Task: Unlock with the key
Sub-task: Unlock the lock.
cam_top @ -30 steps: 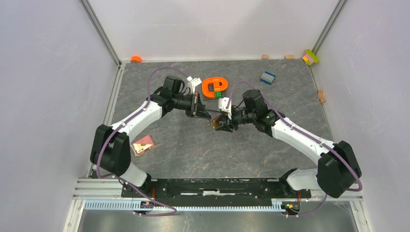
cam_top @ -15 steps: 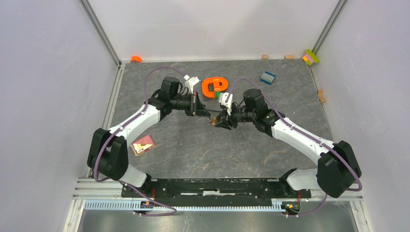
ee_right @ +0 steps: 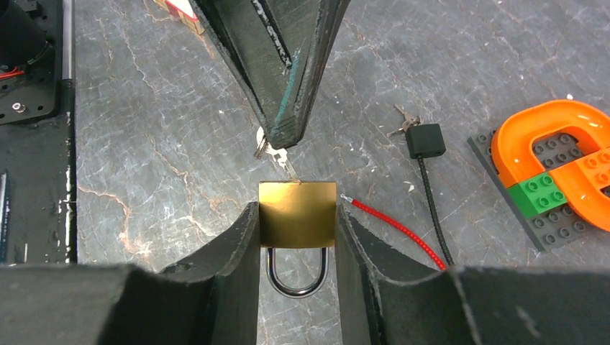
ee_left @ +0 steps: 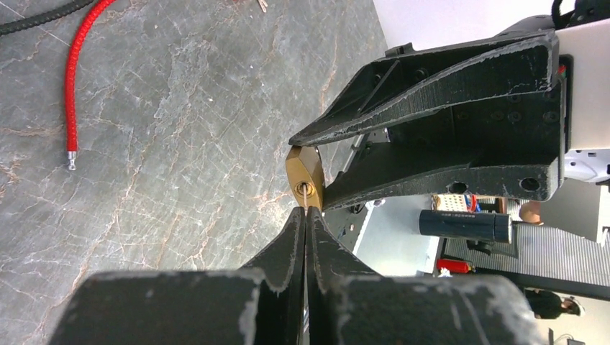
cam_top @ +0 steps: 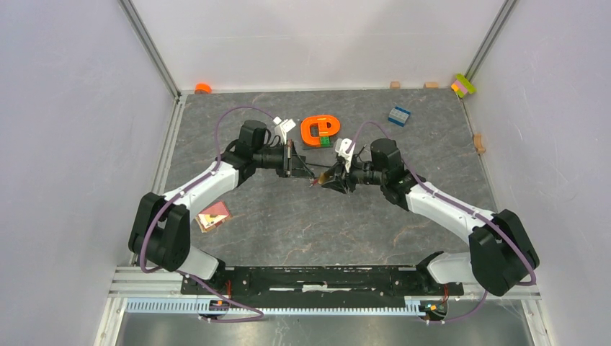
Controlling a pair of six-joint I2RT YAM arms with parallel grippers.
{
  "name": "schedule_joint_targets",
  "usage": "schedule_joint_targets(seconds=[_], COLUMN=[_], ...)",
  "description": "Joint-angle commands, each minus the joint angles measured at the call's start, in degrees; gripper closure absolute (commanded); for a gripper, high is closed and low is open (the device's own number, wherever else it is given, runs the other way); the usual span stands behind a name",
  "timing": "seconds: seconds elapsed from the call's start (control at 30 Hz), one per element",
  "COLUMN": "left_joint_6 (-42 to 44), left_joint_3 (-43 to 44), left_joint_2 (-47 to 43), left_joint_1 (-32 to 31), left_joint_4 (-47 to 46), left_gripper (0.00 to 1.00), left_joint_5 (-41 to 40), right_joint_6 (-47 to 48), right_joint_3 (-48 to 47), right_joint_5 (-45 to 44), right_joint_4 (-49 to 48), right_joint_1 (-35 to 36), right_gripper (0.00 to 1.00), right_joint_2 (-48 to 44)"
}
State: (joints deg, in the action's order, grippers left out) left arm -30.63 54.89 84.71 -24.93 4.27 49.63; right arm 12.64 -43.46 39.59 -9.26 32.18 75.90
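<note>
The padlock (ee_right: 297,213), a brass one, is clamped across its body by the right end effector (ee_right: 297,228), one finger pressed against each side. It is held clear of the bench (cam_top: 288,223), above the middle of it, where the two arms meet. The shackle (ee_right: 295,277) hangs below the body between the fingers, and both of its legs are seen seated in the body.

The left end effector (ee_left: 305,215) is closed on the key (ee_right: 277,154), whose head is pinched between the fingertips. The blade is pointed straight at the padlock, and its tip is seen at the keyhole (ee_left: 303,188) in the face turned toward the left arm. How far the blade is seated cannot be told.

On the bench beneath, a red cable (ee_left: 70,79) is laid out loosely. A black cable lock (ee_right: 425,140) with small keys at its end is found beside it. An orange track (cam_top: 320,130) on a grey baseplate lies just beyond the two end effectors.
</note>
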Motion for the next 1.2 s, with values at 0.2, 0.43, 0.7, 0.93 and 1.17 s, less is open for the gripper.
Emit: schedule_joint_targets(seconds=[0.2,0.43,0.7,0.93,1.17], left_joint_6=[-3.06,-0.07,2.37,2.90,4.63], left_joint_3=[0.04,1.45,3.08,2.88,1.71], left_joint_2=[-0.78,-0.96,-1.10,-1.53,-3.22], left_joint_1=[0.88,0.91,-0.07,-1.69,-2.79], left_joint_4=[-2.29,2.36,5.35,4.85,3.64], left_gripper=[0.98,0.98,0.98,0.98,0.98], left_joint_5=[2.57,1.22,-0.40,-1.63,-2.03], right_joint_6=[7.18,13.83,16.11,11.39,3.98], right_joint_3=[3.46,2.77,0.28,0.16,-0.04], right_joint_5=[8.17,10.82,15.43,14.69,13.13], right_joint_4=[-10.34,-6.55,-2.72,-5.28,-9.33], right_joint_1=[-0.47,-0.46,-0.46,-0.51,-0.57], right_gripper=[1.00,1.00,1.00,1.00,1.00], right_joint_2=[-3.37,-4.03,-3.01,-2.86,-1.60])
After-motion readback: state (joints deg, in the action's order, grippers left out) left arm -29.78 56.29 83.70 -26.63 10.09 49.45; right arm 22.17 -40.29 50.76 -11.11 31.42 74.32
